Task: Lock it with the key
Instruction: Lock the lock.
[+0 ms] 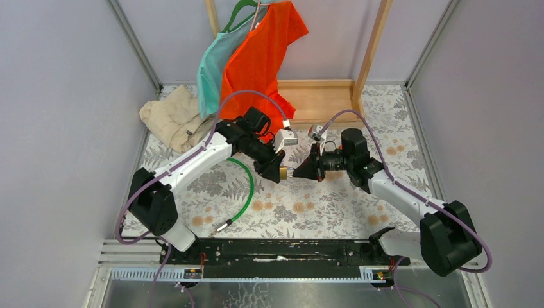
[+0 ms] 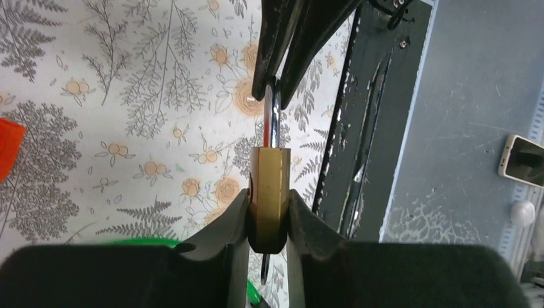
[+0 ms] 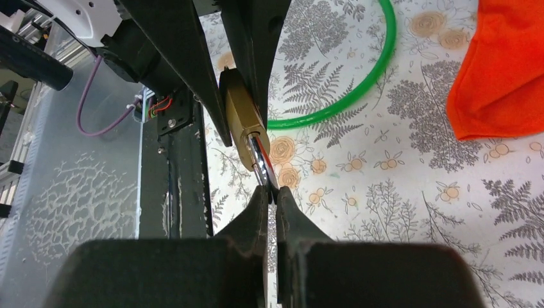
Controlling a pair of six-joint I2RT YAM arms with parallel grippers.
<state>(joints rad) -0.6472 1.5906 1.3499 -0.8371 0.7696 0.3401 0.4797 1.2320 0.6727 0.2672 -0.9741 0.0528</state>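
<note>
A brass padlock [image 1: 283, 173] hangs in the air between my two grippers, above the floral table. My left gripper [image 1: 279, 171] is shut on its body; the left wrist view shows the padlock [image 2: 269, 186] edge-on, pinched between both fingers. A silver shackle [image 2: 270, 122] sticks out of it towards my right gripper [image 1: 301, 171], which is shut on the shackle's end [image 3: 260, 157]. In the right wrist view the padlock [image 3: 236, 106] sits just beyond my right gripper [image 3: 269, 192]. A thin dark piece [image 2: 264, 269] pokes from the padlock's other end. No orange key head shows.
A green cable loop [image 1: 247, 186] lies on the table under the left arm. An orange shirt [image 1: 260, 58] and a teal garment [image 1: 215, 64] hang on a wooden rack [image 1: 317, 96] at the back. A beige cloth [image 1: 173, 119] lies back left.
</note>
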